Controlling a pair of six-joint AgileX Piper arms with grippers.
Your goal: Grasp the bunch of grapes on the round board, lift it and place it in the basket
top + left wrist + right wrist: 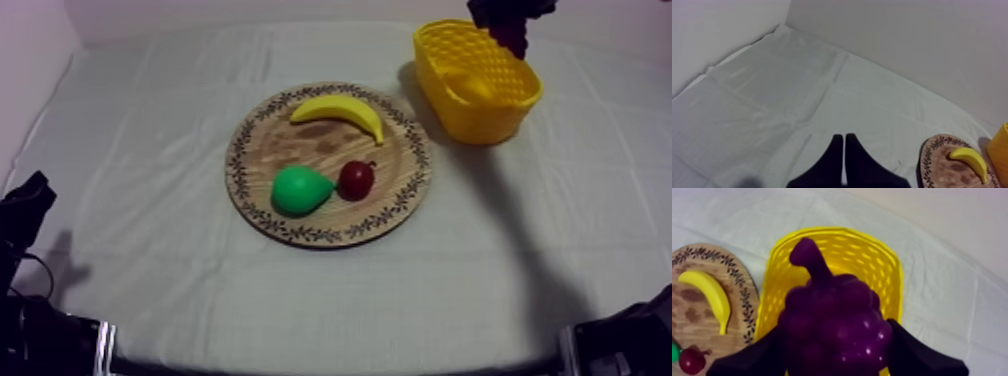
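Observation:
My right gripper (508, 12) hangs over the far rim of the yellow basket (478, 82), shut on the purple bunch of grapes (513, 36). In the right wrist view the grapes (832, 320) sit between the black fingers (752, 358), stem up, directly above the basket (882, 268). The round wooden board (262, 140) lies mid-table. My left gripper (28, 200) rests low at the table's left edge. In the left wrist view its fingers (844, 150) lie together as a narrow wedge over bare cloth.
On the board lie a banana (340, 112), a green pear (300, 190) and a small red fruit (356, 179). The basket stands right of the board, close to its rim. Bare cloth stretches across the left and front of the table.

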